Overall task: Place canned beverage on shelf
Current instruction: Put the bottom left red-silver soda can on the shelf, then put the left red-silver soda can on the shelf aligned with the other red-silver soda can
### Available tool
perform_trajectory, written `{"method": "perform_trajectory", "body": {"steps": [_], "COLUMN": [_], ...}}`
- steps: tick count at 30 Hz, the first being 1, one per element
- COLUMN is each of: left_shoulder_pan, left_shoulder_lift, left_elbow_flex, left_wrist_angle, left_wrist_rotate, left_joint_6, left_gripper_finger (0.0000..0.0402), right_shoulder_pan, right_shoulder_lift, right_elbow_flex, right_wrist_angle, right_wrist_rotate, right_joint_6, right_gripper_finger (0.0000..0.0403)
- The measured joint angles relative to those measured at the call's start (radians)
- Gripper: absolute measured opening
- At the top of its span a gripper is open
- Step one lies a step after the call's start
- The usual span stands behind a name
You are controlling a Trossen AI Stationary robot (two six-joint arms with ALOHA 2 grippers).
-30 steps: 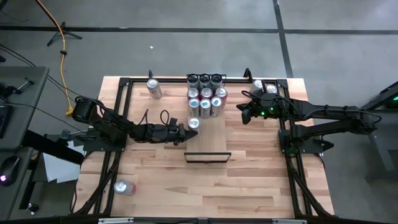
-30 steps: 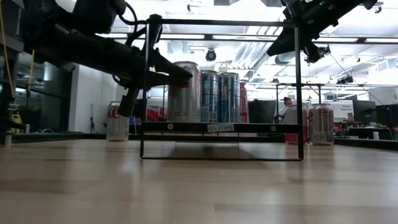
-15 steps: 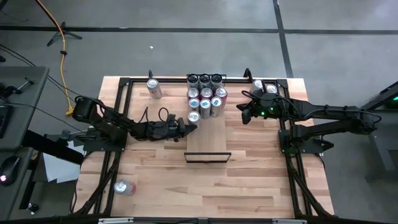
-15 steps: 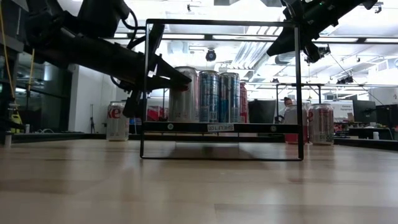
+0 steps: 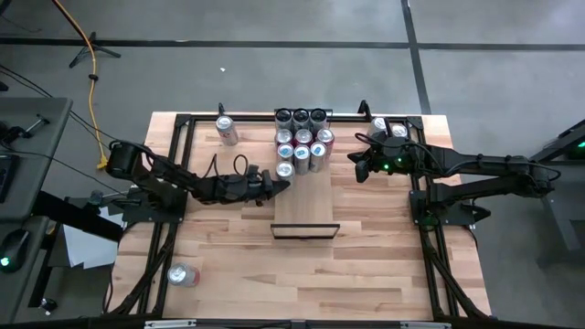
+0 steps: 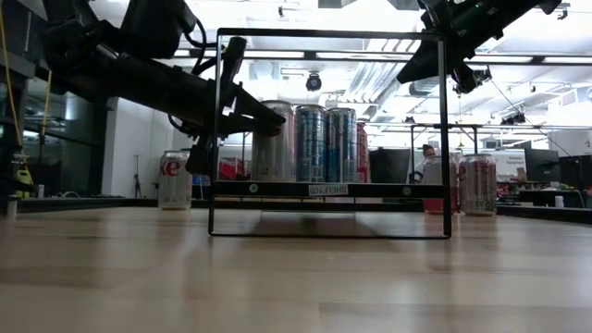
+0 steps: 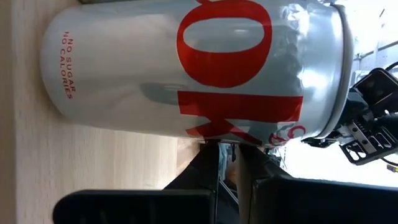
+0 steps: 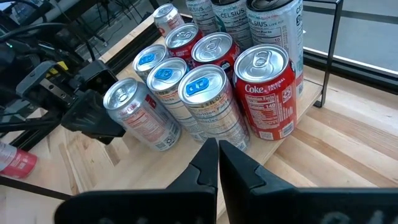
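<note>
A: Surface noted first: pale butcher-block table point(image 5: 228, 265) inside a black rail frame point(image 5: 174, 137), grey floor around it.

B: Far left?

A: A can standing upright near the table's front left corner; an upright can point(image 5: 226, 129) by the back left rail.

B: Left tool?

A: The left tool point(image 5: 279, 185) is seen pinched fully together just beside the silver can with red lettering point(image 5: 284, 169), nothing held. That can fills the left wrist view point(image 7: 186, 68).

B: Middle?

A: The shelf point(image 5: 305, 196), a long pale panel with a black bar at its near end, is carried on a wire stand. A cluster of cans point(image 5: 303, 139) is packed upright at its far end, the silver can at the cluster's front left.

B: Right?

A: The right tool point(image 5: 358, 166) is raised beside the cluster, fingers closed on nothing. Two more cans point(image 5: 388, 127) are noted at the back right corner.
</note>
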Motion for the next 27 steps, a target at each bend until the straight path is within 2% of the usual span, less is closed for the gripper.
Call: {"method": "perform_trajectory", "body": {"steps": [7,13,16,24,27], "left_shoulder_pan": [-0.023,-0.067,-0.068,-0.041,-0.031], "left_shoulder_lift": [-0.014,-0.140,-0.252,-0.563,-0.650], "left_elbow_flex": [0.000,0.000,0.000,0.001,0.034], "left_wrist_angle": [0.036,0.041,0.039,0.009,-0.154], "left_wrist_rotate": [0.061,0.069,0.066,0.107,0.099], "left_joint_6": [0.002,0.108,0.246,0.811,0.987], "left_gripper_finger": [0.0000,0.0000,0.0000,0.0000,0.0000], "right_shoulder_pan": [0.000,0.000,0.000,0.000,0.000], "right_shoulder_lift": [0.000,0.000,0.000,0.000,0.000], "right_elbow_flex": [0.000,0.000,0.000,0.000,0.000], "right_wrist_angle": [0.000,0.000,0.011,0.128,0.165], "right_wrist_rotate": [0.000,0.000,0.000,0.000,-0.006], "right_joint_6": [0.000,0.000,0.002,0.000,0.000], "right_gripper_finger": [0.0000,0.0000,0.0000,0.0000,0.0000]}}
